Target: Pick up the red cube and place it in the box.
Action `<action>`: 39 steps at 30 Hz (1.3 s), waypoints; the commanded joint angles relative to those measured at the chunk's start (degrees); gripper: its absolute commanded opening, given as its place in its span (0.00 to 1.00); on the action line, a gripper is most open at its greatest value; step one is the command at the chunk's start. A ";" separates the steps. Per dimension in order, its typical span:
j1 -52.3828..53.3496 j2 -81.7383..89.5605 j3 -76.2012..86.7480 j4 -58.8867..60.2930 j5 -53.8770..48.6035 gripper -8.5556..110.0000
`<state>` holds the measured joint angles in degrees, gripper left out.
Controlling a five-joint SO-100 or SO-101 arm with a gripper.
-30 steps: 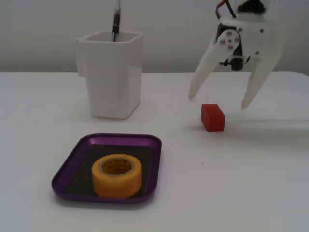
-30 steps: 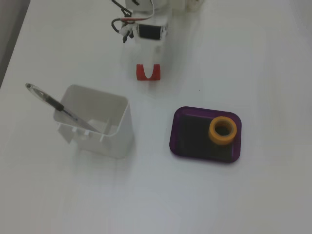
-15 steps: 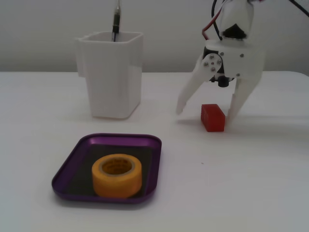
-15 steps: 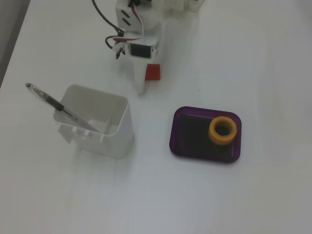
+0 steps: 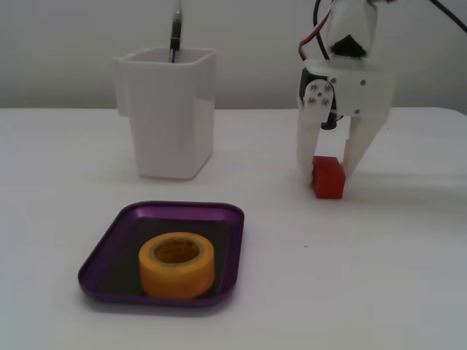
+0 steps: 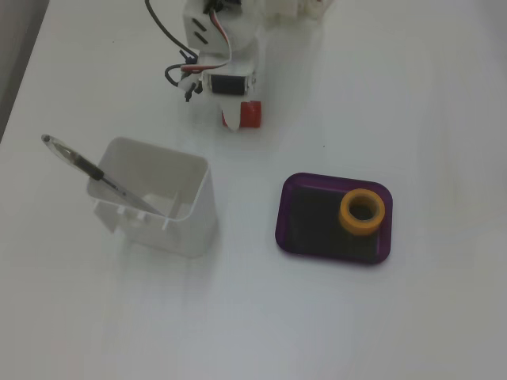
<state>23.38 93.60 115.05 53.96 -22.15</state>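
Gripper straddles cube at right of frame

Gripper [image 5: 328, 175] stands over the red cube [image 5: 328, 178], right of centre in a fixed view, its fingers closed on either side of the cube, which sits on the table [image 5: 408, 277]. The purple tray [image 5: 98, 259] at lower left holds a yellow tape roll [image 5: 177, 265]. Risk: the roll crowds the tray, so a released cube may land on it and bounce out.

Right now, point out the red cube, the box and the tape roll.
red cube [image 5: 328, 178], a fixed view, front face.
box [image 5: 98, 257], a fixed view, left rim.
tape roll [image 6: 363, 223], a fixed view, yellow ring's near edge.
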 commanded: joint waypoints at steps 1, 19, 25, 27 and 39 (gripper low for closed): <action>-0.53 8.53 -0.79 4.04 0.00 0.07; -26.89 43.24 0.26 5.19 28.04 0.07; -26.28 23.73 -2.99 -4.22 30.76 0.07; -26.19 16.44 -6.15 -5.45 30.76 0.07; -26.19 -10.02 -28.56 -5.45 30.85 0.07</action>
<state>-2.64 84.64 92.64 49.31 8.26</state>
